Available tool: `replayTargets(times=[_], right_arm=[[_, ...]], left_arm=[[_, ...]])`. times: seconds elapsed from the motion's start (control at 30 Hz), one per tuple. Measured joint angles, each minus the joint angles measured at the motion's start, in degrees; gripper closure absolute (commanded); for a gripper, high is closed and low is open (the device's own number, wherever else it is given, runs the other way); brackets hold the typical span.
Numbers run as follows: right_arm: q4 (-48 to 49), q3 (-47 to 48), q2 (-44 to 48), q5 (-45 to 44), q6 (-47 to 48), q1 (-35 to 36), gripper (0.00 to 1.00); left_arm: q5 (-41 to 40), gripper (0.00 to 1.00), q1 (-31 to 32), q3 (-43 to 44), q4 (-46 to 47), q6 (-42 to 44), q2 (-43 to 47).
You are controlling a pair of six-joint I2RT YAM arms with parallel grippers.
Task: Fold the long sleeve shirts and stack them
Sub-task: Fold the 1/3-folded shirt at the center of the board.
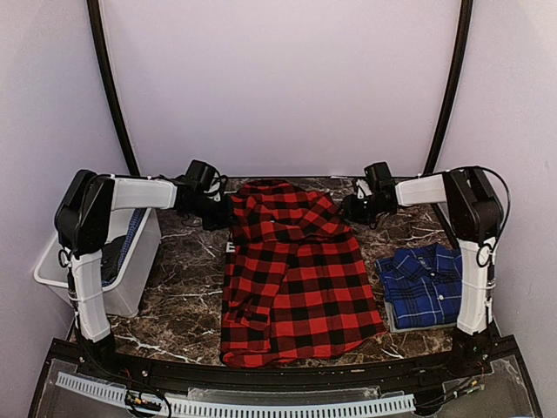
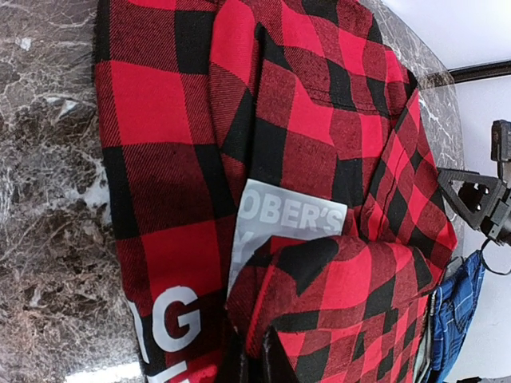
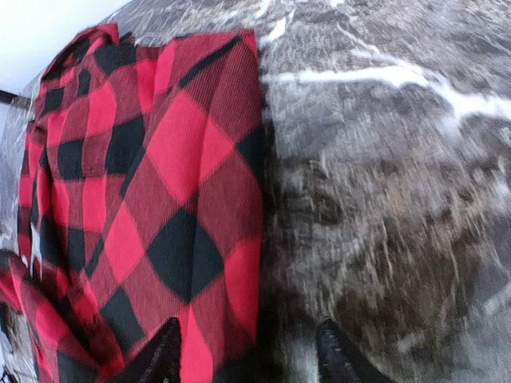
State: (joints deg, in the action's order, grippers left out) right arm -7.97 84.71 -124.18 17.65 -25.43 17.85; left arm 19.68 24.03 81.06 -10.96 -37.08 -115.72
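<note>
The red-and-black checked shirt (image 1: 291, 279) lies spread down the middle of the marble table (image 1: 187, 279), its top part bunched and partly folded over. My left gripper (image 1: 218, 209) is at the shirt's upper left corner; in the left wrist view it (image 2: 254, 363) is shut on a raised fold of the red cloth (image 2: 351, 295). At the shirt's upper right, my right gripper (image 1: 355, 207) is open. In the right wrist view its fingertips (image 3: 156, 359) straddle the shirt's edge (image 3: 231, 239), gripping nothing. The blue plaid shirt (image 1: 424, 283) lies folded at the right.
A white bin (image 1: 130, 292) holding dark and blue cloth stands off the table's left side, beside the left arm. A grey printed label (image 2: 291, 223) shows beneath the red cloth. Black curved frame bars rise at the back. The right arm's base is close to the blue shirt.
</note>
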Motion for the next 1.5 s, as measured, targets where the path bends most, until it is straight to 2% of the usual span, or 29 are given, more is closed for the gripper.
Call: replayTargets(times=[0.23,0.4,0.57,0.77,1.17,1.33,1.5], right_arm=[[-1.88,-12.17,14.08,-2.8,0.09,0.52,0.41],[-1.92,-19.87,23.45,-5.16,-0.15,2.36,0.41],[-3.13,-25.07,28.13,-7.48,-0.37,6.12,0.41],[-5.49,-28.65,32.28,-9.22,-1.38,10.23,0.41],[-8.13,-37.62,40.5,-11.23,-6.27,17.79,0.41],[-10.05,-42.47,45.9,-11.3,-9.75,21.9,0.46],[-13.88,-46.9,50.34,-11.37,-15.74,29.33,0.52]], left_arm=[[5.7,1.0,0.31,-1.42,1.75,-1.05,0.02],[12.72,1.0,2.51,-7.82,6.8,-4.63,0.11],[16.24,1.0,4.5,-14.23,12.13,-9.29,0.24],[14.62,1.0,4.09,-17.49,14.8,-11.41,0.33],[8.61,1.0,-1.64,-16.41,12.09,-6.64,1.49],[7.8,1.0,-1.55,-14.58,8.79,-4.52,1.49],[7.69,1.0,-0.72,-12.94,5.99,-3.1,1.49]])
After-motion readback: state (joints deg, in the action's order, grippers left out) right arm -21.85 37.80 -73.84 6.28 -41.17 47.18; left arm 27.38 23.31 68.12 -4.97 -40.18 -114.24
